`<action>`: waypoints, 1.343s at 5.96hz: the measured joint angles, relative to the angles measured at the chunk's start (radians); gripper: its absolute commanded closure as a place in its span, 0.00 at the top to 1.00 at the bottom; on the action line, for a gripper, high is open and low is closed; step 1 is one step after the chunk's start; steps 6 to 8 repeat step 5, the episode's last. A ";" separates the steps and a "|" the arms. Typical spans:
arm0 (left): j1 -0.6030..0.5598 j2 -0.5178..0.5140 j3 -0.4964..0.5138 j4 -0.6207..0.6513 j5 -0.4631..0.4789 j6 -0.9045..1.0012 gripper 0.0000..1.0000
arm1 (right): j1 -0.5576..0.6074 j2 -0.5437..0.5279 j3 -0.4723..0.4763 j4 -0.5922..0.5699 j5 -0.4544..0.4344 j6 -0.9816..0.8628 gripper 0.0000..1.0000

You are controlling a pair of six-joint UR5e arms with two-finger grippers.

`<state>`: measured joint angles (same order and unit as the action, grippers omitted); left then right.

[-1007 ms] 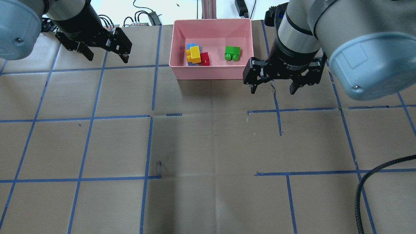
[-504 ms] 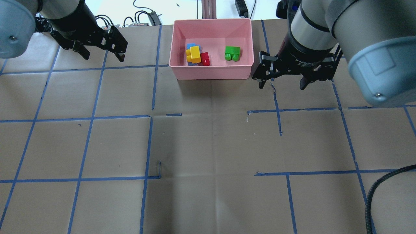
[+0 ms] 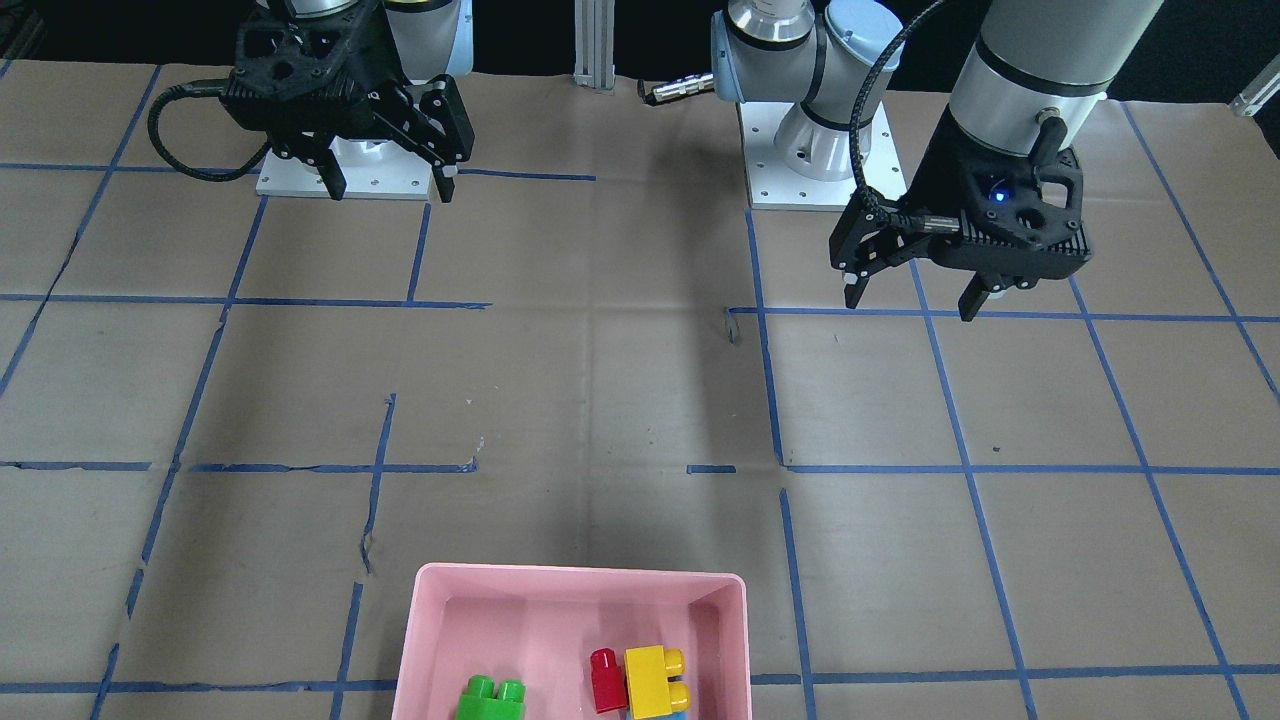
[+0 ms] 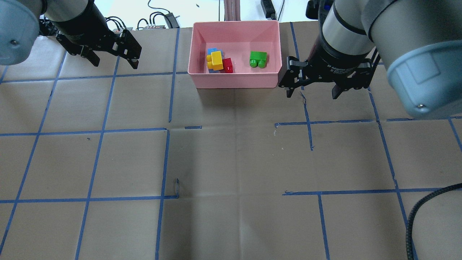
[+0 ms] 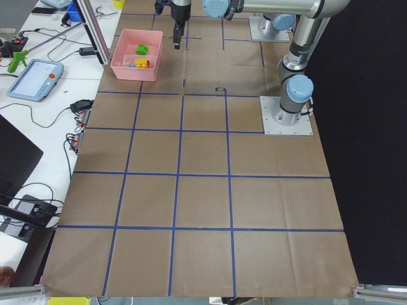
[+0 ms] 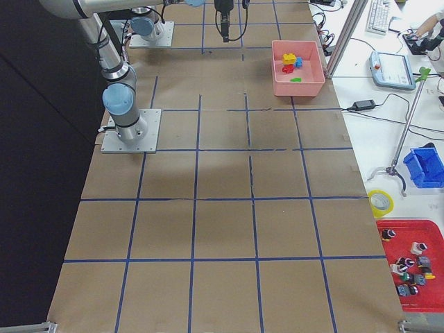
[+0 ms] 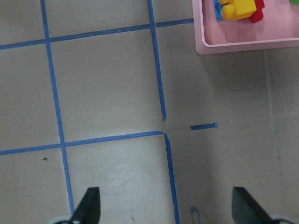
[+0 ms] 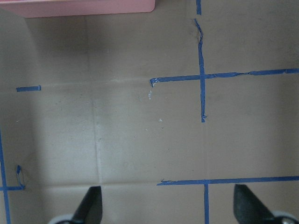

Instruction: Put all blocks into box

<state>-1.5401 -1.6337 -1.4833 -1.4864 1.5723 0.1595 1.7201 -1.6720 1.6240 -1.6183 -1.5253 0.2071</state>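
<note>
— Blocks, where are they?

— All four lie inside the pink box (image 4: 234, 81). The yellow stepped brick (image 4: 217, 60) sits in the box's left half, by the robot's reckoning. The light blue brick (image 4: 212, 51) peeks out from behind it, and the small red brick (image 4: 227, 65) touches its other side. The green brick (image 4: 258, 59) lies alone in the box's right half, apart from those three.

— And the grippers?

— The right gripper (image 4: 312, 94) hangs high up, well short of the box's near right corner, outside it, above the paper-covered table (image 4: 231, 162). Its jaws are spread wide with nothing between them. The left gripper (image 4: 115, 64) is well apart from the box on its left side, and its fingers are parted and empty too.

— Anything touching the box?

— Neither gripper, as far as I can see.
</note>
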 measured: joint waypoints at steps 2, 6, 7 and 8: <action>0.000 0.001 0.000 0.000 0.000 0.000 1.00 | 0.000 0.000 0.000 -0.001 0.001 -0.001 1.00; -0.001 0.001 -0.001 0.000 0.000 0.000 1.00 | 0.001 0.006 0.006 -0.013 0.009 -0.009 1.00; -0.001 0.001 -0.001 0.000 0.000 0.000 1.00 | 0.001 0.006 0.006 -0.013 0.009 -0.009 1.00; -0.001 0.001 -0.001 0.000 0.000 0.000 1.00 | 0.001 0.006 0.006 -0.013 0.009 -0.009 1.00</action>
